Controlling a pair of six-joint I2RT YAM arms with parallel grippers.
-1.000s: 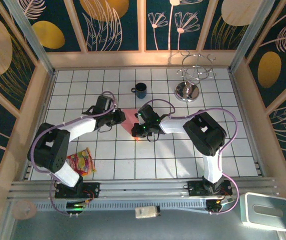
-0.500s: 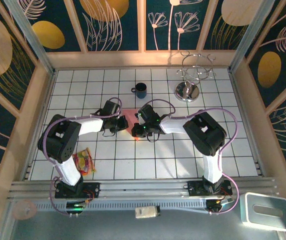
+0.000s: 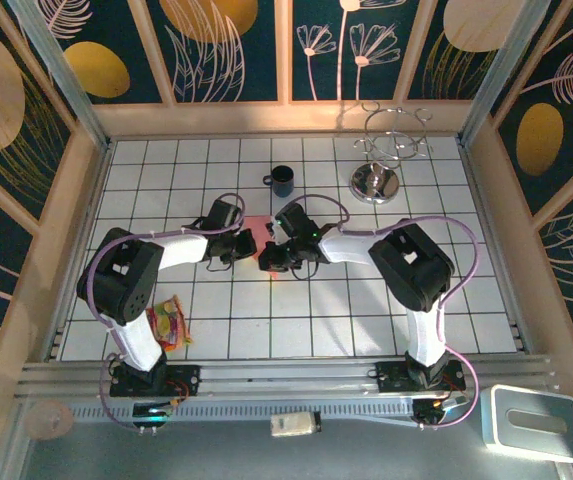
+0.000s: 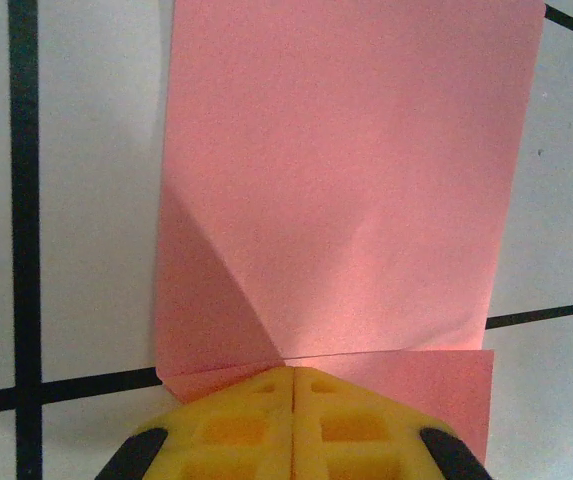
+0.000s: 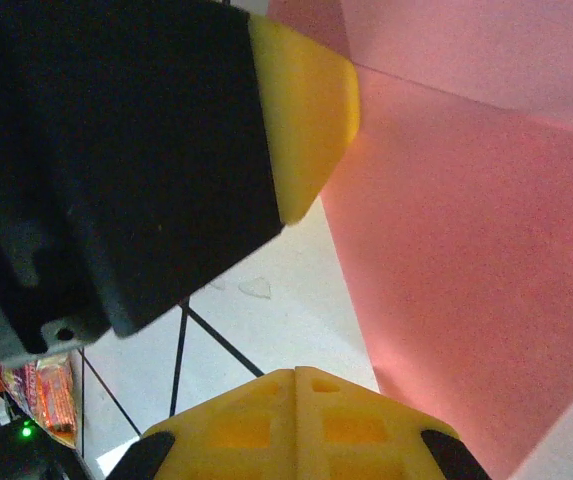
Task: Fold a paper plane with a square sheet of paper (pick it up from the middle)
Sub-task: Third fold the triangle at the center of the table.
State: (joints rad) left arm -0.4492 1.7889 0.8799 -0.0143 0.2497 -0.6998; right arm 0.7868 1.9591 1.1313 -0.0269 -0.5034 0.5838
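The pink sheet of paper lies flat on the white tiles between my two grippers. In the left wrist view the paper shows a straight folded edge and a diagonal shadow at lower left. My left gripper is shut, its yellow tips resting on the paper where the shadow meets the crease. It comes at the sheet from the left. My right gripper is shut too, over bare tile just beside the paper. Close ahead of it is the left gripper's yellow finger.
A dark mug stands behind the paper and a metal mug rack at the back right. A colourful snack packet lies by the left arm's base. Wooden walls fence the tiled table.
The left arm came down until its gripper reached the paper, and its jaws closed fully. The right gripper shifted slightly left, towards the left gripper.
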